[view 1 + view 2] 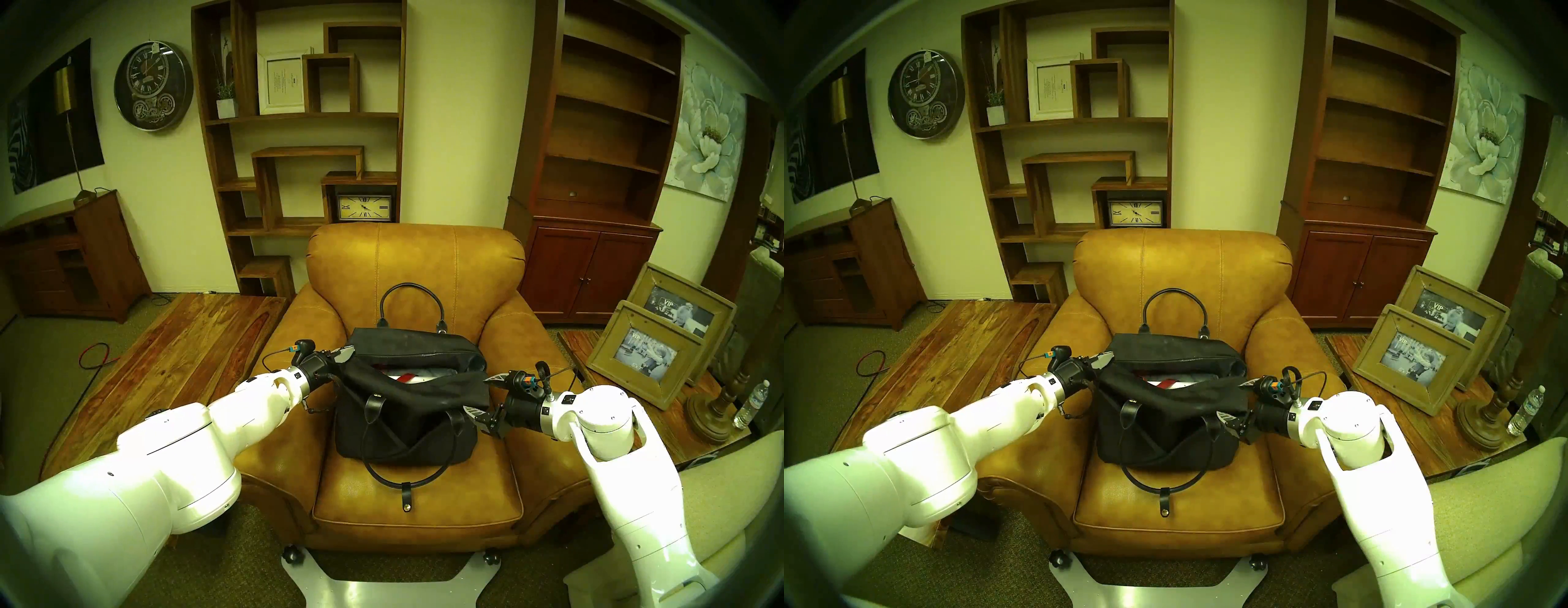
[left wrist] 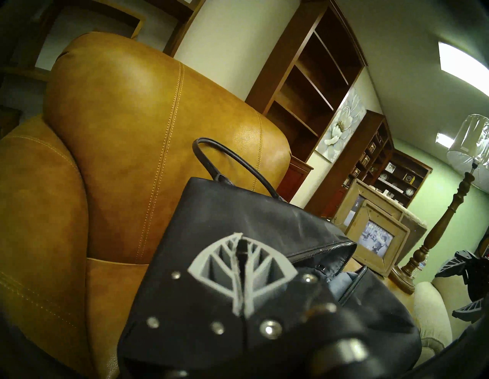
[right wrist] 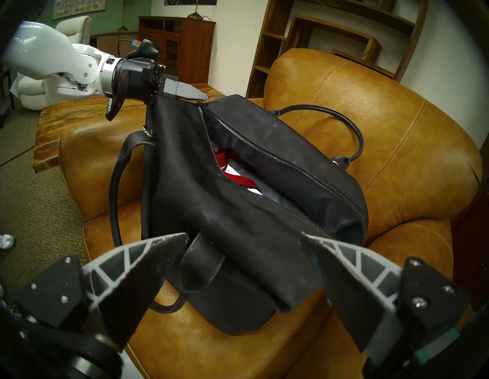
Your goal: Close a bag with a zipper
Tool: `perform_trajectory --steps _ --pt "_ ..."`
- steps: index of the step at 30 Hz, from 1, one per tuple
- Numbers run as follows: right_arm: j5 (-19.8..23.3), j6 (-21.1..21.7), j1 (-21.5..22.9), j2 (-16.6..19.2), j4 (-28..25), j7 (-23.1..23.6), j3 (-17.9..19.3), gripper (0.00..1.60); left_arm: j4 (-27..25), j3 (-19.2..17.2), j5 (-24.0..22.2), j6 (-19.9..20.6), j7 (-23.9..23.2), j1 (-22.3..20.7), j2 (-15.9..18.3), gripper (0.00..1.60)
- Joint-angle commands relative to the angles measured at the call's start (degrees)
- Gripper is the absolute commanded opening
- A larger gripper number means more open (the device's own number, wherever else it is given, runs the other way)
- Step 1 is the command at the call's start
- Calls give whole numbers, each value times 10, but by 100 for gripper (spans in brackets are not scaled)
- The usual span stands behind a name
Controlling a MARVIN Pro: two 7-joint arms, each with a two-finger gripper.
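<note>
At frame centre, the bag lies crosswise on the armchair, zipper gaping; left tool clenched at its left end, right tool released.

Tan leather armchair at centre; wall clock at 10 o'clock, mantel clock at 12, framed photos and water bottle at 3.

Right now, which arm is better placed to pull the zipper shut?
Left. The left gripper is shut at the zipper's end on the bag; the right gripper hangs open, holding nothing.
</note>
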Motion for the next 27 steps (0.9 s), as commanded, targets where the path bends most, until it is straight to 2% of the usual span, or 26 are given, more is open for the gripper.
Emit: perform_trajectory --steps 1,8,14,23,27 --pt "0 -2 5 1 -9 1 0 160 -24 6 8 -8 4 -24 -27 0" --pt "0 -2 5 1 -9 1 0 160 -35 17 20 -10 21 -23 -39 0" --pt "0 -2 5 1 -9 1 0 160 -51 29 33 -19 15 -26 -43 0" --pt "0 -2 5 1 -9 1 0 160 -64 70 80 -71 37 -28 -31 0" --pt "0 -2 5 1 -9 1 0 160 -69 79 88 -73 50 -28 -23 0"
